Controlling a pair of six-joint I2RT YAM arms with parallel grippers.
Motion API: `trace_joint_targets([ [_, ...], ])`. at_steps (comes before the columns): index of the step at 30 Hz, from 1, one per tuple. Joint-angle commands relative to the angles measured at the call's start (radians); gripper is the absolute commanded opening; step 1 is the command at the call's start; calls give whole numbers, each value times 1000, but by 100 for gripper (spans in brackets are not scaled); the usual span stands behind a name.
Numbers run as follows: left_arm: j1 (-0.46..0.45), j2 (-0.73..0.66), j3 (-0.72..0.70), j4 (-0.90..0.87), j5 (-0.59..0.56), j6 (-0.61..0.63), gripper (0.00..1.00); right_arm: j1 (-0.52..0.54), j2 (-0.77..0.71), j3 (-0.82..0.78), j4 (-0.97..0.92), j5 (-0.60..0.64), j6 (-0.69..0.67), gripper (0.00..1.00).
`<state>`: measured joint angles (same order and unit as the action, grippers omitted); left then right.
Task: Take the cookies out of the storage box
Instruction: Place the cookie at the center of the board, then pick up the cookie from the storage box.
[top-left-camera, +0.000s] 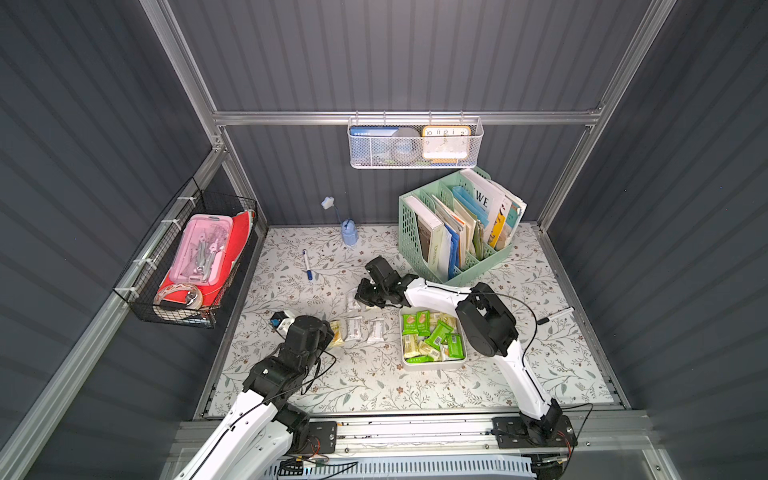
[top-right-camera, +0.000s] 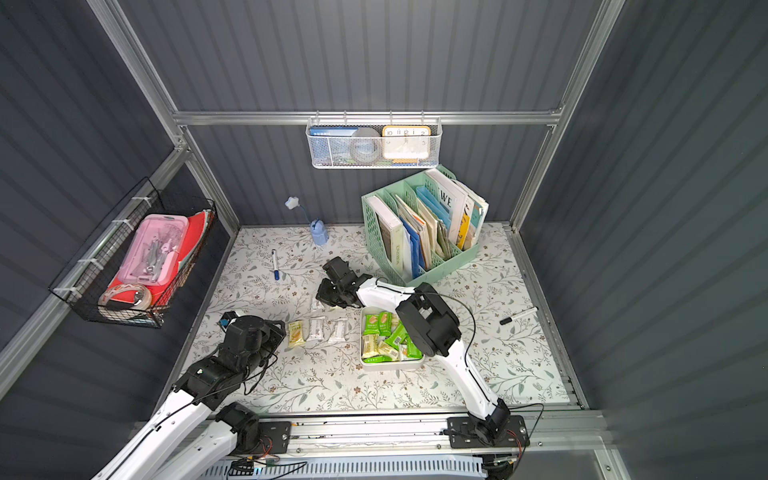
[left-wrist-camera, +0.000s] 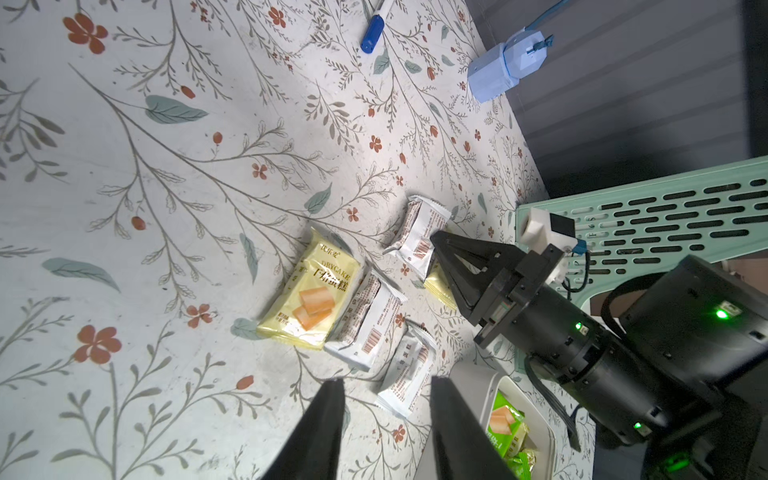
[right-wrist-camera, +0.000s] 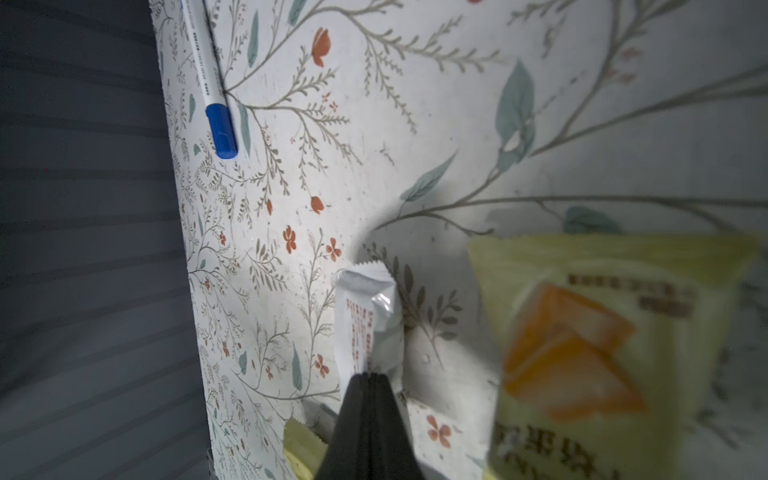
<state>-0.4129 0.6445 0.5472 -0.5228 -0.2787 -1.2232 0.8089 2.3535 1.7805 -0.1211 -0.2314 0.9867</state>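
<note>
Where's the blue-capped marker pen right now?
In both top views the blue-capped marker lies on the floral table, in its far left part, just in front of the pale blue gooseneck gadget.

On the floral table (top-left-camera: 374, 386), in a top view: pen (top-left-camera: 307, 264) at 10 o'clock, blue gadget (top-left-camera: 349, 232) at 11, mint organizer (top-left-camera: 409, 235) full of books (top-left-camera: 482, 199) at 1, black marker (top-left-camera: 555, 315) at 3. A white basket (top-left-camera: 365, 156) with a clock (top-left-camera: 446, 143) hangs at 12; a black basket (top-left-camera: 178, 312) with a pink case (top-left-camera: 203, 249) at 9.
</note>
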Motion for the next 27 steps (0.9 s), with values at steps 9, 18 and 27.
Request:
trace_joint_targets([
  [9,6,45,15,45,63,57,52,4,-107,-37,-36,38,-58,27],
  [18,1,162,67,163,200,182,53,-14,-418,-313,-5,82,-119,31],
  [27,-241,389,182,234,144,223,53,-100,-784,-677,-88,143,-199,29],
])
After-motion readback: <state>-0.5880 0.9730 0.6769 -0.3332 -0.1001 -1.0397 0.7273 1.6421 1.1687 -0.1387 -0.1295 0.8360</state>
